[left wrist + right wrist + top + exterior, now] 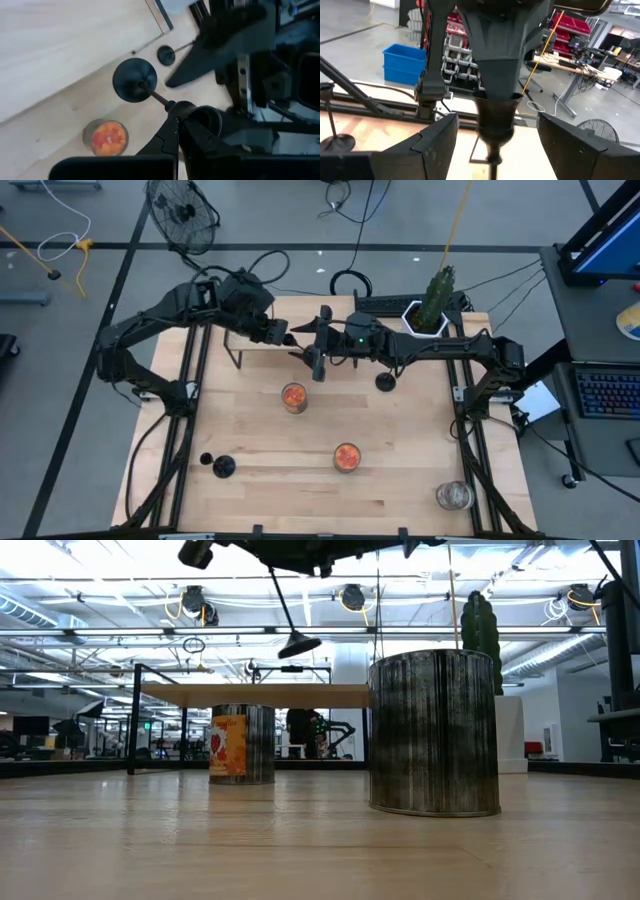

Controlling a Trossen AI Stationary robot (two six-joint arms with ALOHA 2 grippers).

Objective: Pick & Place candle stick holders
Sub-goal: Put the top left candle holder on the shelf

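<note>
Candle stick holder (136,80) hangs tilted in mid-air, left gripper (176,116) clenched on its cup at the rim for a handover, facing right gripper (322,335) spread wide around it above the bench (400,480), two other holders below.

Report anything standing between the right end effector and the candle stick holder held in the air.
Nothing visible does. The right end effector is open with the candle stick holder between its fingers, while the left end effector is shut on its cup.
</note>
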